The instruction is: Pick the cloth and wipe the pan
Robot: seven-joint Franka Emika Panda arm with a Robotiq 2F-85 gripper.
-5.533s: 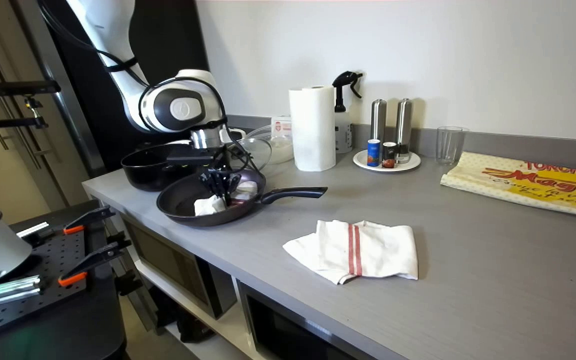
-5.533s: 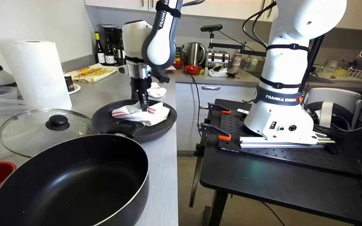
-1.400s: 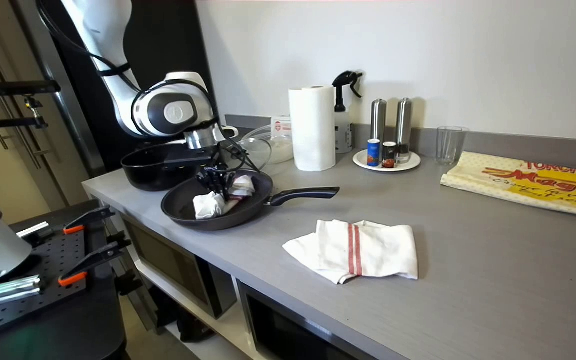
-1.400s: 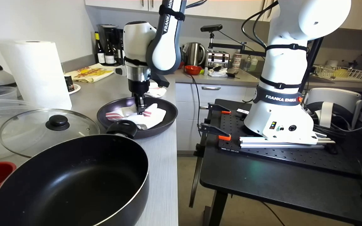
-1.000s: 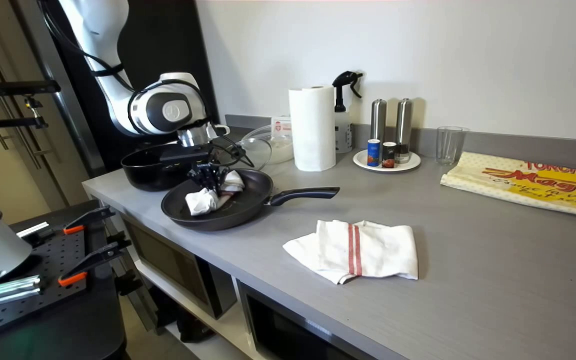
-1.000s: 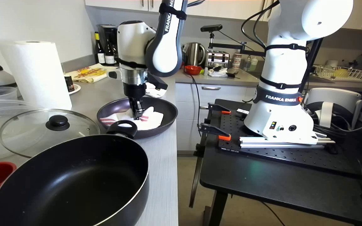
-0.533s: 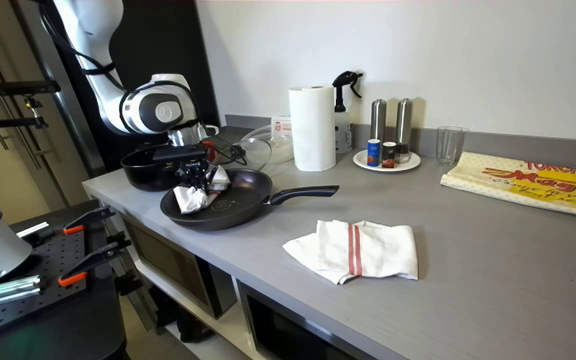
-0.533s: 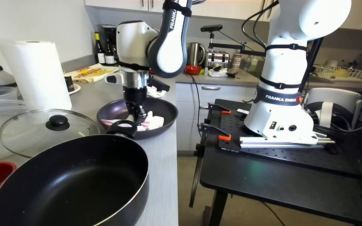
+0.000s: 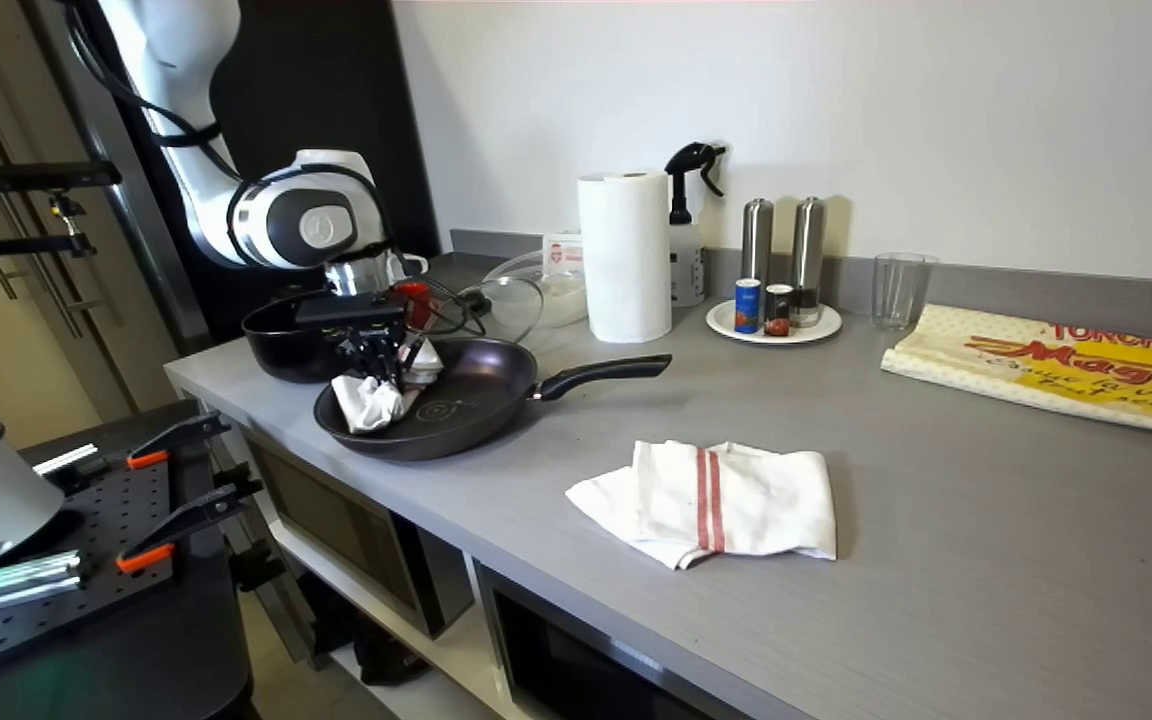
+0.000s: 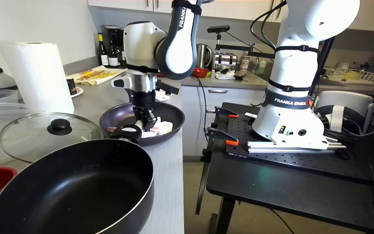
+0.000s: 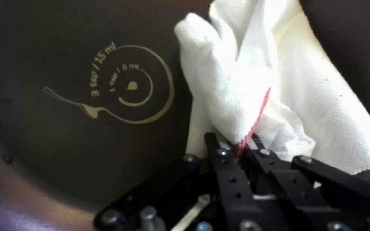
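Gripper (image 11: 234, 146) pinches a fold of the white cloth (image 11: 223, 77), bunched in the pan (image 9: 471, 395) toward the rim opposite the handle (image 9: 606, 370). Pan sits near front edge of counter (image 9: 916, 520).

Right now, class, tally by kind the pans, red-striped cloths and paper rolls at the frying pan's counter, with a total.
Pans: 2 (frying pan, deeper pan)
Red-striped cloths: 2 (held cloth, folded cloth)
Paper roll: 1
Total: 5
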